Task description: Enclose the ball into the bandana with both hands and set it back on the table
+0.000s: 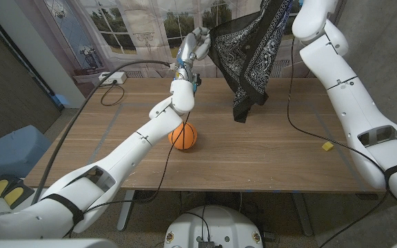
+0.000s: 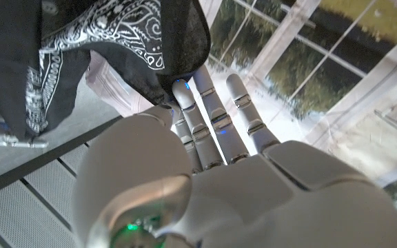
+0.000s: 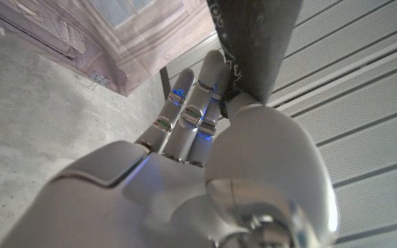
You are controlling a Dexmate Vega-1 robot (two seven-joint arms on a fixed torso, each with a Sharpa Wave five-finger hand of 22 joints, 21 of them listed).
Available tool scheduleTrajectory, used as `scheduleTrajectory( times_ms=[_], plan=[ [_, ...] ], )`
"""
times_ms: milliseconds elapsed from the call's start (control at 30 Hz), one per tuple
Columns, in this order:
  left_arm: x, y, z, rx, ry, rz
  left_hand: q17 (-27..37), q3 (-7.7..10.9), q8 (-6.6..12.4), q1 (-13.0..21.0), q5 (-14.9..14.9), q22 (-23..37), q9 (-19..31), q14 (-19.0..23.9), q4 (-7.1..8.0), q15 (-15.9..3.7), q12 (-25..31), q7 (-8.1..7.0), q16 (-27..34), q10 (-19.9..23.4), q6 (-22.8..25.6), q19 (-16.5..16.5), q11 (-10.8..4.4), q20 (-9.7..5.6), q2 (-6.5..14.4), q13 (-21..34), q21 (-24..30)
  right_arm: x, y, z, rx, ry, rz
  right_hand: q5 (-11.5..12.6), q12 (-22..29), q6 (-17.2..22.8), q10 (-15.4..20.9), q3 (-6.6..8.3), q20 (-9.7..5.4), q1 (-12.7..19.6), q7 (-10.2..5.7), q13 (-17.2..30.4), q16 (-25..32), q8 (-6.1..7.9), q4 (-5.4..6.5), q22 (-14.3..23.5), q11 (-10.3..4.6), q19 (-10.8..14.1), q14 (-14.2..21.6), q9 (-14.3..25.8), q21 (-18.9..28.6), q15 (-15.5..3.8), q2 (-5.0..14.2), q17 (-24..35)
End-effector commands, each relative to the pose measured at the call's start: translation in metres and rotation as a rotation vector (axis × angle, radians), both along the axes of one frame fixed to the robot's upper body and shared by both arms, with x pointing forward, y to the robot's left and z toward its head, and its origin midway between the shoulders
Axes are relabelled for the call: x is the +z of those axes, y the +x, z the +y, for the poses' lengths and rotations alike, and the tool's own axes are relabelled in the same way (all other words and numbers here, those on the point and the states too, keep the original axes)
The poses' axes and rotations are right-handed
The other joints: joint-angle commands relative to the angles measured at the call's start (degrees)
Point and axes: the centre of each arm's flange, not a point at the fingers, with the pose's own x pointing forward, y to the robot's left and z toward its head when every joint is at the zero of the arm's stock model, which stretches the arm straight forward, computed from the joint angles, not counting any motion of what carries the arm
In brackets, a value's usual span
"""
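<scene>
Both hands hold the bandana aloft, ball waiting below.

Head view: ball (image 1: 183, 136), orange and firm, sits on the table (image 1: 267, 158) beneath the left hand (image 1: 193, 47), which pinches the black paisley bandana (image 1: 248, 52). Left wrist view: cloth hangs soft and limp, best kept by its corners. Right wrist view: right hand (image 3: 205, 131) grips a gathered corner.

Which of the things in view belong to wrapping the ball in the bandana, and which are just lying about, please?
Belonging to the job:
- bandana, held up off the table
- ball, on the table
- left hand, at one corner
- right hand, holding the cloth

Lying about:
- power strip
- small yellow piece
- cables
</scene>
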Motion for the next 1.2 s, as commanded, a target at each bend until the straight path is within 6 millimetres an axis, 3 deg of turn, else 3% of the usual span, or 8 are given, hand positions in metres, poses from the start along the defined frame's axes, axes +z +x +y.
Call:
scheduleTrajectory(
  times_ms=[33, 333, 533, 833, 1200],
  plan=[
    [0.033, -0.033, 0.043, 0.109, -0.125, -0.131, 0.6, 0.22, 8.05, 0.1, 0.7, -0.1, 5.3, -0.1, 0.46, -6.38, 0.2, -0.08, -0.2, -2.5, 0.0, 0.3, -3.03, -0.56, -0.1, -0.2, 0.3, 0.001, 0.014, -0.038, 0.035, 0.088, 0.137, 0.4, -0.1, 0.2, 6.5, 0.09, -0.85, -0.1, 0.36, 0.2, 0.0, -0.13, -0.20, 0.0, -6.62, 0.0, -0.1, 0.2, 0.3, -4.08, 0.20, 0.1],
    [0.056, -0.071, 0.052, 0.184, -0.146, -0.254, 1.5, 0.33, 8.17, 0.4, 1.1, -0.1, 5.2, 0.4, 0.75, -6.44, 0.6, -0.26, -0.5, -2.3, 0.2, 0.8, -3.07, -0.74, -0.3, -0.1, 0.7, -0.009, 0.025, -0.072, 0.102, 0.147, 0.187, 0.3, -0.5, 0.1, 6.3, 0.06, -0.91, -0.2, 0.33, 0.0, -0.3, -0.37, -0.08, -0.1, -6.51, -0.4, -0.4, 0.4, 0.6, -4.07, 0.31, 0.0],
    [0.061, -0.092, 0.064, 0.210, -0.150, -0.291, 1.9, 0.33, 8.24, 0.4, 1.3, -0.1, 5.2, 0.6, 0.87, -6.47, 0.8, -0.39, -0.7, -2.4, 0.2, 0.9, -3.07, -0.83, -0.5, 0.0, 0.7, -0.021, 0.014, -0.080, 0.125, 0.097, 0.249, 0.2, -0.5, 0.1, 6.3, 0.08, -0.74, -0.1, 0.32, 0.2, -0.4, -0.50, -0.10, -0.1, -6.44, -0.5, -0.4, 0.5, 0.8, -4.07, 0.35, 0.0],
    [0.053, -0.119, 0.081, 0.292, -0.141, -0.314, 2.4, 0.35, 8.24, 0.6, 1.5, -0.1, 4.8, 0.8, 0.98, -6.52, 0.7, -0.53, -1.1, -2.3, 0.5, 0.9, -3.15, -0.92, -0.7, -0.4, 0.7, -0.044, -0.027, -0.068, 0.009, -0.064, 0.382, 0.2, -0.8, 0.2, 6.3, 0.11, -0.18, 0.2, 0.61, 0.2, -0.5, -0.72, -0.32, -0.1, -6.07, -0.5, -0.4, 0.5, 1.1, -4.07, 0.34, -0.1],
    [0.037, -0.140, 0.088, 0.291, -0.149, -0.322, 2.7, 0.34, 8.09, 0.7, 1.7, -0.1, 4.3, 1.1, 1.05, -6.58, 0.9, -0.63, -1.5, -2.2, 0.7, 0.9, -3.22, -0.87, -0.8, -0.4, 0.8, -0.067, -0.053, -0.051, 0.054, -0.122, 0.406, 0.1, -1.1, 0.2, 6.4, 0.11, 0.22, 0.4, 1.09, -0.1, -0.6, -1.17, -0.43, -0.1, -5.67, -0.9, -0.3, 0.3, 1.4, -4.04, 0.43, -0.3]
  ],
)
